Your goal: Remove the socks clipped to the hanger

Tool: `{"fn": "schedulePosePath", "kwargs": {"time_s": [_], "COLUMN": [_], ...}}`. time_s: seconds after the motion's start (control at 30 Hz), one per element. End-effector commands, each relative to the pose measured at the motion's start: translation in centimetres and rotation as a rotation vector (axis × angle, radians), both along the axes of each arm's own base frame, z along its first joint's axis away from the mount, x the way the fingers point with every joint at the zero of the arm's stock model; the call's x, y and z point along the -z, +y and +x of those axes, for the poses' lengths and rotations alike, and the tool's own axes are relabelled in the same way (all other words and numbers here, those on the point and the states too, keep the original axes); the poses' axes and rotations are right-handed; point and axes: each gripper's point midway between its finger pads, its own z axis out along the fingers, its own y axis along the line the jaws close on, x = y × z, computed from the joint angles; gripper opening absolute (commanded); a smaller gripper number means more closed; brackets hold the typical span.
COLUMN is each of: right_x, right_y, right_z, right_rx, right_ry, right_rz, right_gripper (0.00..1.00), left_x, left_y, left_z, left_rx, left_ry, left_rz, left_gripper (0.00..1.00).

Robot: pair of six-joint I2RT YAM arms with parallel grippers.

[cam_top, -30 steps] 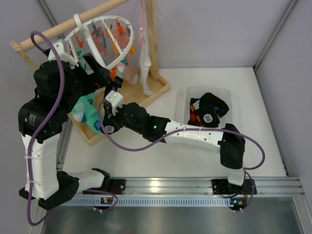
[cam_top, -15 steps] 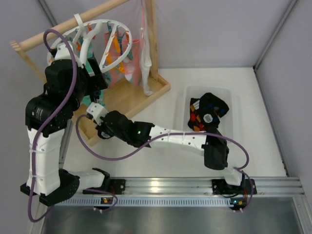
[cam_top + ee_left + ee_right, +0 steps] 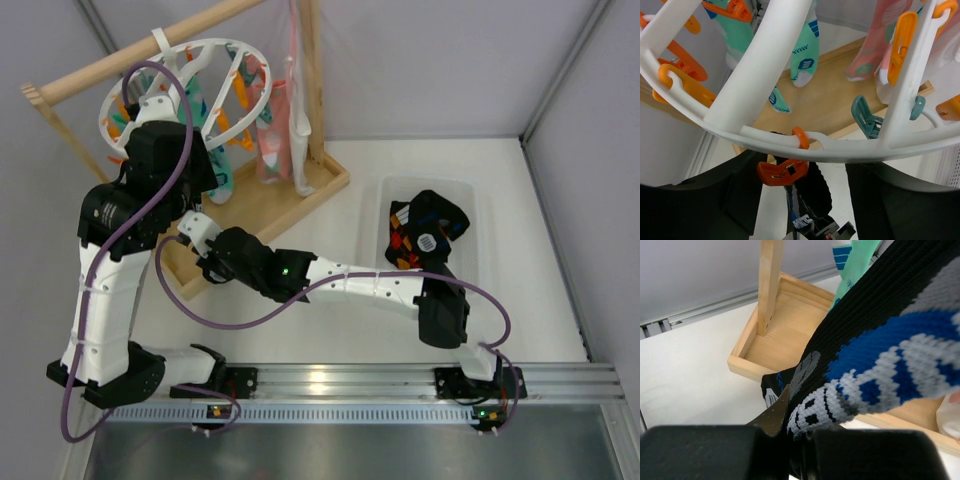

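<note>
Obs: right fingers [image 3: 875, 456] clamped on black blue-grey sock [image 3: 880, 340], hung from orange clip [image 3: 782, 171] on hanger [image 3: 760, 65]; left fingers [image 3: 705, 200] apart astride that clip. On the hanger: teal socks [image 3: 807, 50], pink socks [image 3: 875, 45] (bin [image 3: 470, 188] holds dark ones). Much left.

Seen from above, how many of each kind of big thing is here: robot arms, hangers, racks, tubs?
Robot arms: 2 (left arm, right arm)
White ring hanger: 1
Wooden rack: 1
Clear bin: 1
Total: 5
</note>
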Motion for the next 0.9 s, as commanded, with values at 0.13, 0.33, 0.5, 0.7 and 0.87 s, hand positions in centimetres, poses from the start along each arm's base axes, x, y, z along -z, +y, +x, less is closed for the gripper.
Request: {"fn": "schedulePosePath", "kwargs": {"time_s": [0.13, 0.33, 0.5, 0.7, 0.87], "right_x": [-2.1, -1.1, -1.8, -4.7, -6.7], "right_y": [0.4, -1.2, -4.8, -15.9, -27.7], "right_z": [-0.8, -1.3, -1.0, 1.4, 6.4], "right_rx": [-0.024, -0.024, 0.032, 0.206, 0.376], "right_ry": [0.002, 0.032, 0.037, 0.172, 0.158], "right_rz": [0.051, 0.063, 0.126, 0.236, 0.213], "right_gripper": [0.0, 0.0, 0.0, 0.0, 0.0], "left_x": [-0.5, -0.4, -0.8, -2.1, -3.4], "left_y": [1.1, 1.2, 0.9, -0.2, 0.9], "left_z": [-0.5, -0.4, -0.7, -2.0, -4.3], "left_rx": [-0.049, -0.058, -0.051, 0.013, -0.017], "left_ry": [-0.021, -0.022, -0.04, -0.093, -0.168], "left_rz": [0.023, 0.02, -0.016, -0.13, -0.2], "left_gripper": [0.42, 0.04, 0.06, 0.4, 0.98]}}
